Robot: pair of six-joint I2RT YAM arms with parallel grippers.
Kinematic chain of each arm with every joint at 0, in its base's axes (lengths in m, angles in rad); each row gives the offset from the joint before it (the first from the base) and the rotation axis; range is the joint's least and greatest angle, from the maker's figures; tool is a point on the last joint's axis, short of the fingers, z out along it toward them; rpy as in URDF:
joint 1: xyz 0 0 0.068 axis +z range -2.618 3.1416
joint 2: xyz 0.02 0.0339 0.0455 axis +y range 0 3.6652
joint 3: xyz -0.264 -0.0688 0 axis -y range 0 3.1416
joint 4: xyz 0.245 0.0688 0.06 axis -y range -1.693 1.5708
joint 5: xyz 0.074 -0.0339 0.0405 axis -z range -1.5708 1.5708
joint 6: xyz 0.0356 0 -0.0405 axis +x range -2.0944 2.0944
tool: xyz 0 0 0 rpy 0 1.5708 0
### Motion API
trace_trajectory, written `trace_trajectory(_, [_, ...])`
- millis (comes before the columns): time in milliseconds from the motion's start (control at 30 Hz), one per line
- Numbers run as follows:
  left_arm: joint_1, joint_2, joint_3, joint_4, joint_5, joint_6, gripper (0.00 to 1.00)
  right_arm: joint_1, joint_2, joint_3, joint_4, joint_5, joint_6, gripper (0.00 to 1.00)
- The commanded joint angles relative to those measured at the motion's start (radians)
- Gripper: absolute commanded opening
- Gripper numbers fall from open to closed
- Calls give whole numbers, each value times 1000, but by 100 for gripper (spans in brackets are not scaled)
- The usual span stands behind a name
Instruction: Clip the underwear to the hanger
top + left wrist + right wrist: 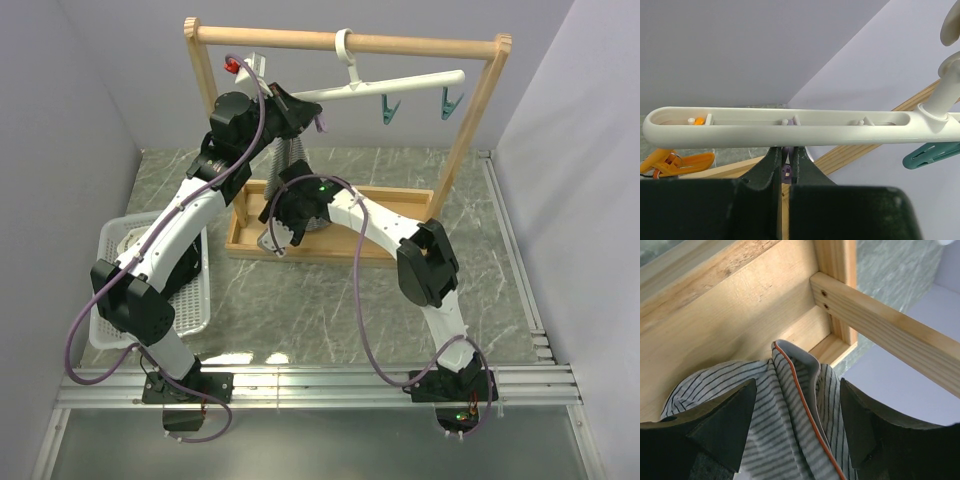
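Underwear (777, 415) over wooden tray (735, 305), white basket (112, 238) alongside

The purple clip (786, 172) is mostly hidden, pinched between the closed fingers of the left gripper (786, 156). The teal clip (932, 155) and the hanger (790, 131) run off the right edge there. The underwear (790, 425) runs off the near edge between the spread fingers of the right gripper (797, 390); whether they touch it cannot be told. From above, the left arm (170, 230) covers the hanger's left end.

I'm seeing the underwear (772, 410) showing thin soft cloth, the hanger (790, 132) gleaming smooth plastic, the wooden frame (715, 305) looking matt.
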Motion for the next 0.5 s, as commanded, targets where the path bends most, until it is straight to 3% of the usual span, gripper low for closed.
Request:
trace_trajectory(0, [-17,-16,9,12,16,3,0,17,39,74,-5,51,2,74])
trace_trajectory(200, [-15,-18,2,12,16,3,0,28,92,129,-11,137,10,73])
trace_trajectory(300, [-15,-15,3,12,16,3,0,28,112,149,-22,180,9,67])
trace_trajectory(467, [-15,-13,5,9,16,6,0,30,112,156,-34,203,15,48])
